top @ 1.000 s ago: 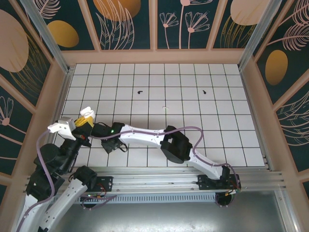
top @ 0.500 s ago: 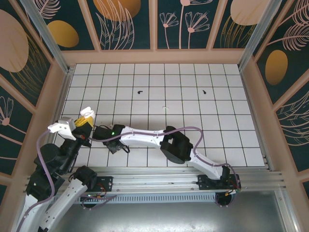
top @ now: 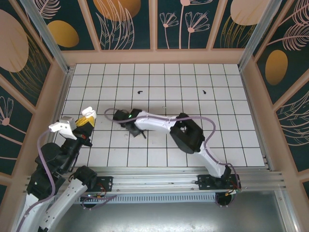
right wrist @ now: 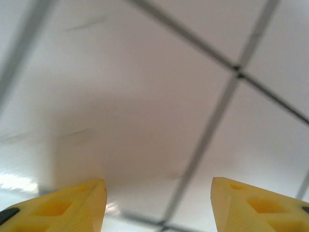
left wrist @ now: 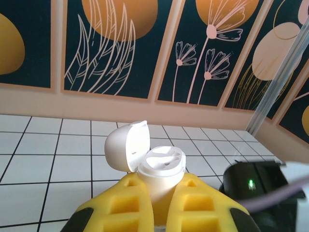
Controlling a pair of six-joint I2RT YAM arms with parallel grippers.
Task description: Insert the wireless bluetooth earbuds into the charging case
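My left gripper (top: 87, 119) is shut on the white charging case (left wrist: 161, 169), held upright between its yellow fingers (left wrist: 116, 203) with the lid (left wrist: 126, 145) flipped open to the left. Out on the grid lie two black earbuds, one (top: 140, 92) just left of centre and one (top: 204, 91) a little right of it, plus a white sliver (top: 164, 108) between them. My right gripper (top: 134, 129) points down at the tiles left of centre. Its yellow fingertips (right wrist: 72, 205) stand wide apart, open, with bare tile between them.
The right arm's black wrist with a green light (left wrist: 251, 184) sits just right of the case. The white right arm (top: 159, 124) stretches across the near half of the table. Wooden walls (top: 154, 57) ring the tiled floor.
The right arm's wrist has swung away from beside my left gripper, to the right and farther out over the table. The left arm and the case have not moved.
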